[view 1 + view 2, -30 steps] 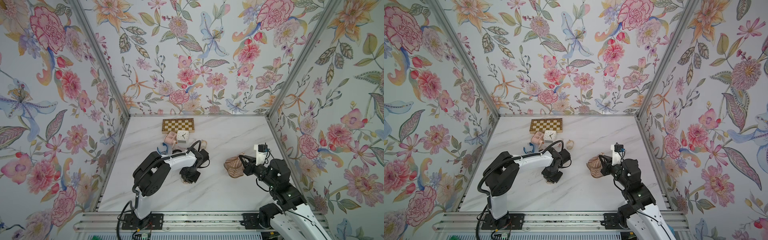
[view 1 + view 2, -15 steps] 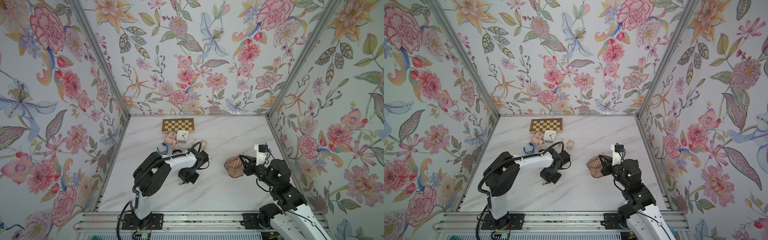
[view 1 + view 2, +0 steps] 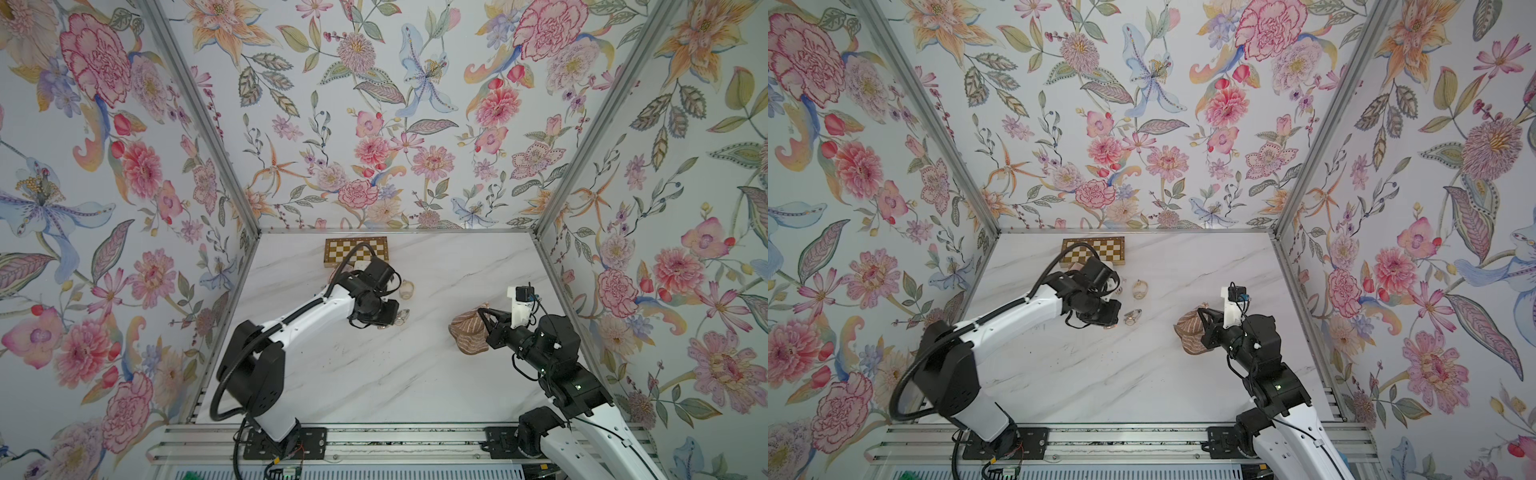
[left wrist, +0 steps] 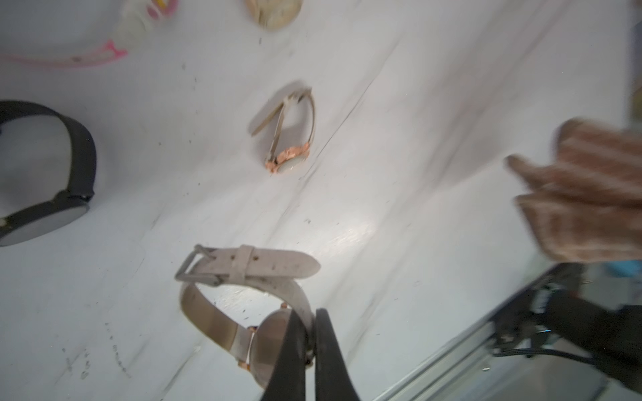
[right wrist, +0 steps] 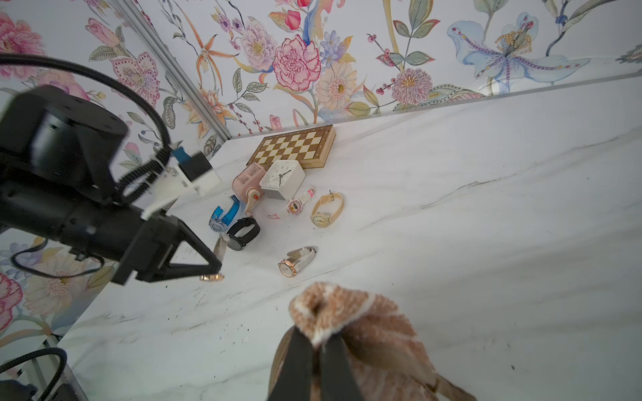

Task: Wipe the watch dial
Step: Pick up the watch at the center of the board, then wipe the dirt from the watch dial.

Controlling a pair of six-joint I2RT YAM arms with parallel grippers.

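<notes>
Noted: left gripper (image 4: 309,321) pinching the grey-strapped watch (image 4: 222,326) by its strap (image 4: 250,269) beside the case (image 4: 272,335), lower centre of left wrist frame; right gripper (image 5: 318,342) clamped on the striped cloth (image 5: 364,316), bottom centre of its own frame. Advice: turn dial toward cloth first, then stroke lightly, as a strap hold may swivel. Both top views nearly hide the held watch under the left arm (image 3: 307,309); wrist cameras show it

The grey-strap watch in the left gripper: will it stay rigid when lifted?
Probably not: the left gripper pinches the watch by its strap beside the case, so the case may pivot. The buckled loop looks soft and likely flexes. The thin pinch could slip under wiping pressure.
</notes>
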